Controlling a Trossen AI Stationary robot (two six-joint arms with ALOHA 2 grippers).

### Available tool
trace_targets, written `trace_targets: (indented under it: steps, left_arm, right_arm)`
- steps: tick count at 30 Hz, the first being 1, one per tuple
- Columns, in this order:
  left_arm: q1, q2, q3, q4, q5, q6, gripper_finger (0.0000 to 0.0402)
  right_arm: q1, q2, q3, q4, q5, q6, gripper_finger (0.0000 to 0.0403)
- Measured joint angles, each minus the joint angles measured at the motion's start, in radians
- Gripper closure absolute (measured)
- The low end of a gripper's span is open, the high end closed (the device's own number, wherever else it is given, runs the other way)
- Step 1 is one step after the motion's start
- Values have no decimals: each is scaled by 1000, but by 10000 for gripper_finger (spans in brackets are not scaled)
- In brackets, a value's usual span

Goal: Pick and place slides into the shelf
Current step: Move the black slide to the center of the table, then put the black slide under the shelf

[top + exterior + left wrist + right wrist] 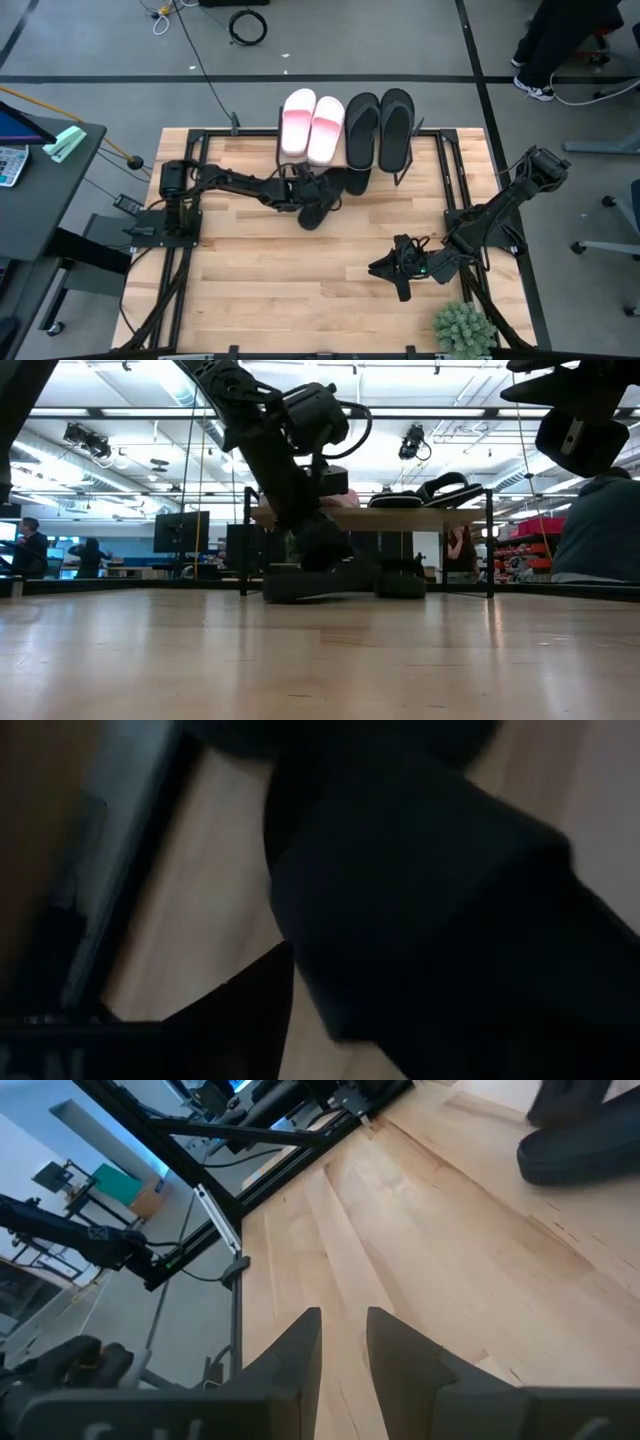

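The shelf (415, 135) stands at the table's far edge. Two pink-and-white slides (311, 122) and two black thong flip-flops (380, 125) lie on its top board. One black wide-strap slide (357, 181) lies partly under the shelf. The other black wide-strap slide (316, 207) lies on the table in front of the shelf. My left gripper (312, 192) is down on it and half open. My right gripper (398, 268) waits well above the table at the near right, its fingers almost together and empty. My left gripper comes down on the black wide-strap slide (420, 890) slanting from the table's left. One finger (245, 1015) shows beside the slide's edge; the slide hides the other. In the low view the slide's sole (305, 588) lies on the table.
A small green plant (463, 328) stands at the table's near right corner. Black frame rails (190, 250) run along the table's left and right sides. Bare wood (280, 290) lies between the arms and the near edge. People stand in the room beyond.
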State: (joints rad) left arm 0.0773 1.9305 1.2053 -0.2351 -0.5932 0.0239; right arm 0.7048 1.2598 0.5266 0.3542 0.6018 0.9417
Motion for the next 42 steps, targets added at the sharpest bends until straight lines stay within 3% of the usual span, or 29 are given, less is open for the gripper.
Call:
trace_targets:
  steps: [5, 9, 17, 20, 27, 30, 34, 42]
  left_arm:
    - [-57, 1, -1, -78, -16, -50, 196]
    - [-99, 1, -1, -52, -66, -42, 222]
    - [-167, 1, -1, -66, -63, -67, 264]
    - [-194, -15, -1, -81, -113, -67, 278]
    - [-266, -89, 0, -111, -109, -135, 304]
    - [-296, -104, 0, -97, -25, -180, 311]
    - [-322, -85, 0, -54, 202, -212, 328]
    - [-358, 3, -1, 114, 285, -179, 395]
  right_arm:
    - [0, 0, 0, -1, 0, 0, 313]
    - [0, 0, 0, -2, 0, -1, 313]
    - [0, 0, 0, -2, 0, 0, 313]
    - [0, 0, 0, -3, 0, 0, 313]
    - [0, 0, 0, -13, 0, 3, 313]
    - [0, 0, 0, -16, 0, 2, 313]
    - [0, 0, 0, -17, 0, 1, 313]
    - [0, 0, 0, -18, 0, -1, 313]
